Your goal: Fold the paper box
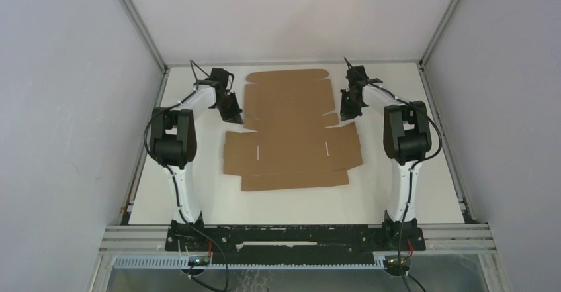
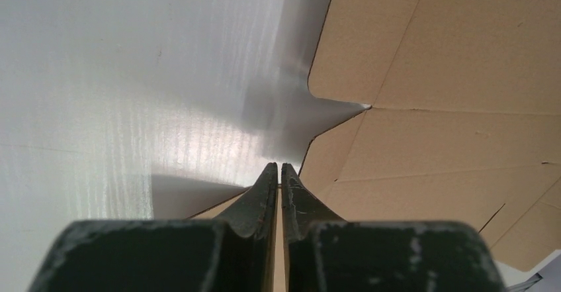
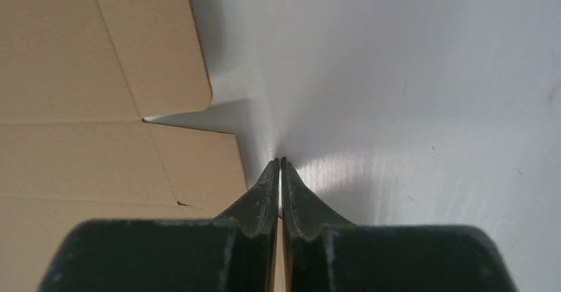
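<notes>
The paper box [image 1: 291, 140] lies unfolded on the white table, a plain brown die-cut sheet with flaps and slits. My left gripper [image 1: 236, 116] is at the sheet's left edge, by a small side flap. In the left wrist view its jaws [image 2: 278, 167] stand almost together with a thin tan strip of cardboard between them, and the box [image 2: 450, 140] spreads to the right. My right gripper [image 1: 344, 114] is at the opposite side flap. Its jaws [image 3: 280, 161] are likewise pinched on a tan strip, with the box [image 3: 66, 140] to the left.
The white table [image 1: 397, 193] is bounded by grey enclosure walls on the left, right and back. A metal frame rail [image 1: 298, 236] carries both arm bases at the near edge. Bare table surface lies beside and in front of the sheet.
</notes>
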You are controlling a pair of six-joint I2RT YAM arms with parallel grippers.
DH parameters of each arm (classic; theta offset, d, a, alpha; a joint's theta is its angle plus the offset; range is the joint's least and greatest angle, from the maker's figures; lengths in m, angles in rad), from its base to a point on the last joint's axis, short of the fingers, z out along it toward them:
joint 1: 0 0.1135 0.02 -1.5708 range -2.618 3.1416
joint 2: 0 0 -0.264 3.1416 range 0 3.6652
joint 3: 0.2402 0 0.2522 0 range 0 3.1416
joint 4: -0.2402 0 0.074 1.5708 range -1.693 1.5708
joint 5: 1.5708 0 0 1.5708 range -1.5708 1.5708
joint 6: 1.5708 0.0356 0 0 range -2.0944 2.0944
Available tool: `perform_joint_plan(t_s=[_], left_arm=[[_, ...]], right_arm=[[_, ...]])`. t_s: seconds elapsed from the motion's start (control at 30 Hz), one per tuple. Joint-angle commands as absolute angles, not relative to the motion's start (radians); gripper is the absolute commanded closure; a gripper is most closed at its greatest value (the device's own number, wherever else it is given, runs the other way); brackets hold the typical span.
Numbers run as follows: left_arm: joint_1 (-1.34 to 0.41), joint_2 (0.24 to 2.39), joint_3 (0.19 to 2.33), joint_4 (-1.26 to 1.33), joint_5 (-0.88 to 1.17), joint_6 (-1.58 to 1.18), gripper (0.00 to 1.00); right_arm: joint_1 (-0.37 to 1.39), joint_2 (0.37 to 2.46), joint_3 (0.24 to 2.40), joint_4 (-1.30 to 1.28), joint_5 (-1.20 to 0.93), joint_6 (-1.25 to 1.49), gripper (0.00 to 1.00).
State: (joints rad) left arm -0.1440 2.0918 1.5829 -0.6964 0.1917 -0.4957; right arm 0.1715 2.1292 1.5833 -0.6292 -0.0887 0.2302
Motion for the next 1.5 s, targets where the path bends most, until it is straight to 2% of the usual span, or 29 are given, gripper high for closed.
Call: perform_joint_plan(t_s=[0.0,0.7,1.47], left_arm=[[-0.162,2.016,1.584,-0.676,0.219,-0.509,0.91],[-0.227,2.039,1.663,-0.688,0.217,-0.519,0.92],[-0.281,2.098,1.679,-0.698,0.210,-0.515,0.93]], right_arm=[[0.195,2.151,1.624,-0.631,-0.088,0.223,0.90],[0.255,2.060,1.627,-0.613,-0.092,0.211,0.90],[0.337,2.062,1.700,-0.629,-0.102,0.206,0.90]])
